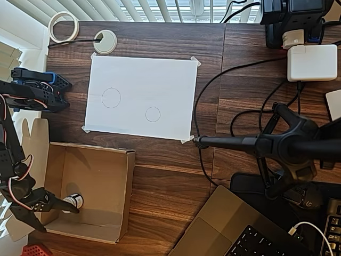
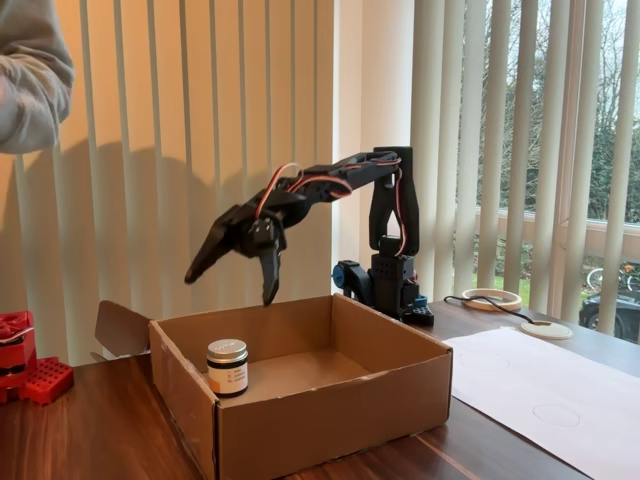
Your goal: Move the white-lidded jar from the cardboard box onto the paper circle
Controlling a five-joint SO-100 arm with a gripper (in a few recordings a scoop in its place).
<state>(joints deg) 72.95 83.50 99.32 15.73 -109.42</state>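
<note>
The white-lidded jar (image 1: 75, 200) (image 2: 227, 366) stands upright on the floor of the cardboard box (image 1: 127, 194) (image 2: 330, 420), near the box's left wall in the overhead view. My gripper (image 1: 57, 219) (image 2: 232, 288) hangs open above the jar and over the box's rim, not touching it, with one finger pointing down and the other splayed out. The paper circle (image 1: 153, 114) (image 2: 557, 413) is drawn on a white sheet (image 1: 141, 74) beyond the box, with nothing on it.
A larger drawn circle (image 1: 111, 97) shares the sheet. A white grommet disc (image 1: 105, 41) and a tape roll (image 1: 64, 26) lie at the table's far edge. A camera stand (image 1: 266, 144), cables and a laptop (image 1: 240, 229) fill the right side. Red blocks (image 2: 25, 365) sit beside the box. A person's sleeve (image 2: 30, 70) shows.
</note>
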